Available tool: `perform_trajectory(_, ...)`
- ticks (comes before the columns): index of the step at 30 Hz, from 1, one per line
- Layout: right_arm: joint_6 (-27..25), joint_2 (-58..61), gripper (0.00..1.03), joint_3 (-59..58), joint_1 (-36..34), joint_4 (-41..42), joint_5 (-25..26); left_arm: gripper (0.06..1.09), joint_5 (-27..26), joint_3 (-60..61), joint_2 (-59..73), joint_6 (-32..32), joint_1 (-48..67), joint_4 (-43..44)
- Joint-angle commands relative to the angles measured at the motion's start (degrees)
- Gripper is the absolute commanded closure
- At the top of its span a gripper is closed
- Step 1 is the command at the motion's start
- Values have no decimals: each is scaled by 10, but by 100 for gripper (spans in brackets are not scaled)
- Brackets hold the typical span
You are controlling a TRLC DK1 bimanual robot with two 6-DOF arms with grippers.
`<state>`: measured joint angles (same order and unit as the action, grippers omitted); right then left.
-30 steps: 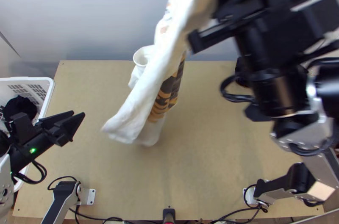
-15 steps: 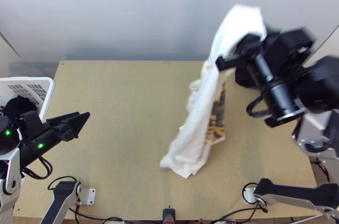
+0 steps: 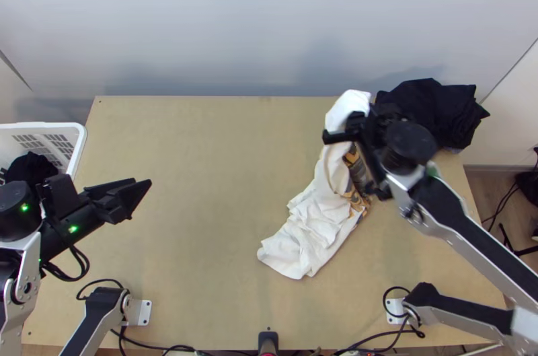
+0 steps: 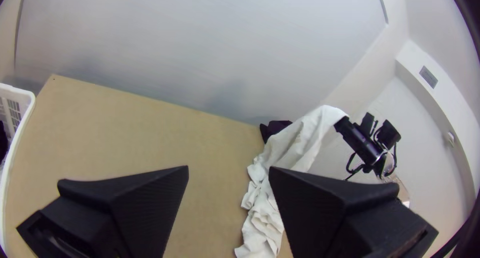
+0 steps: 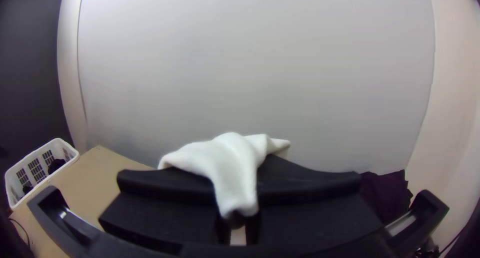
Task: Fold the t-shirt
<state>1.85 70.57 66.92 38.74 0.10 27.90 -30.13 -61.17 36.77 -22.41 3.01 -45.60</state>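
- Holding the white t-shirt [image 3: 306,231] by its upper part, your right pincer [image 3: 350,124] is closed on the cloth, above the far right part of the tabletop [image 3: 188,154].
- You can see in the right wrist view that a piece of the shirt pokes up between the fingers and flops over both of them.
- From the pincer, your shirt hangs down in a long narrow drape; its lower part lies bunched and wrinkled on the tabletop, right of the middle and toward the near edge.
- You have a patch of grey and orange print [image 3: 356,178] showing along the drape's right side.
- Your left pincer [image 3: 142,193] is wide apart with nothing in it, over the tabletop's left side, well apart from the shirt.
- Near your left arm is a white basket [image 3: 82,144] with dark cloth [image 3: 30,166] inside.
- Your dark clothes pile [image 3: 437,110] sits at the far right corner, just beyond the right pincer.
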Motion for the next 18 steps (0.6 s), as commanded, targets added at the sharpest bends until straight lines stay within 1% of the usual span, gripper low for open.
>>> perform_trajectory(1,-5,130,100,32,-41,90,-15,29,20,19,8,-20,62,25)
perform_trajectory(3,-4,163,100,66,-42,93,-15,29,32,28,26,-27,97,41)
perform_trajectory(6,1,184,100,95,-42,97,-15,29,55,41,77,-12,167,59)
perform_trajectory(9,9,186,100,96,-42,97,-15,27,70,39,145,33,250,58)
perform_trajectory(13,25,165,100,74,-46,97,-15,27,149,15,247,106,365,60)
perform_trajectory(14,30,157,100,66,-46,97,-15,27,162,5,273,124,390,61)
perform_trajectory(15,35,150,100,58,-47,97,-15,24,174,-7,298,137,409,64)
perform_trajectory(16,39,142,100,52,-49,96,-14,20,178,-23,323,152,428,62)
perform_trajectory(18,41,127,100,40,-49,96,-14,16,191,-55,371,181,464,58)
